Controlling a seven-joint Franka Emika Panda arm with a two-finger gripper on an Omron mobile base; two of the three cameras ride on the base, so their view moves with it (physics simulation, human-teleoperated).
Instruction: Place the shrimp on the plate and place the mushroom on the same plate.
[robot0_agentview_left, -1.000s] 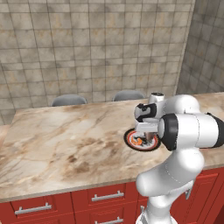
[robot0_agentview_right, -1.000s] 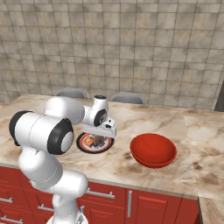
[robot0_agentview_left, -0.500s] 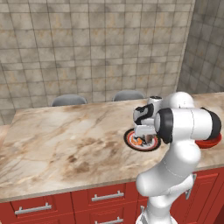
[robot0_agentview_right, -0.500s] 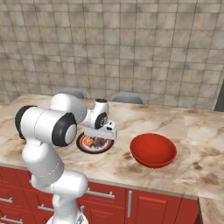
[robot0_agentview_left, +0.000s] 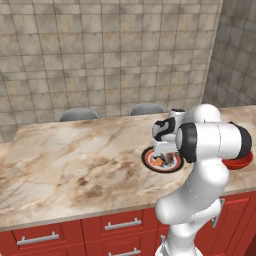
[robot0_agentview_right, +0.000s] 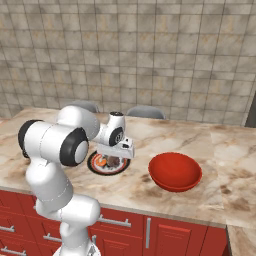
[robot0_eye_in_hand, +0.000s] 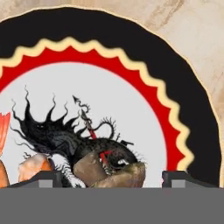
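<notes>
1. The gripper (robot0_eye_in_hand: 112, 177) hangs low over the plate (robot0_eye_in_hand: 175, 87); its jaws stand apart, gripping nothing.
2. The mushroom (robot0_eye_in_hand: 109, 173) lies between the fingertips (robot0_eye_in_hand: 177, 178), resting on the plate's white centre, on the dark figure.
3. The shrimp (robot0_eye_in_hand: 3, 148) lies on the same plate, beside the mushroom; the red bowl (robot0_agentview_right: 175, 171) sits near the plate on the counter (robot0_agentview_left: 70, 160).

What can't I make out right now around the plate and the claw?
- Shrimp: hand view, cut off by the left edge.
- Mushroom: hand view, its lower part lost at the bottom edge between the claw tips.
- Plate: left base view, its upper middle partly hidden behind the claw.
</notes>
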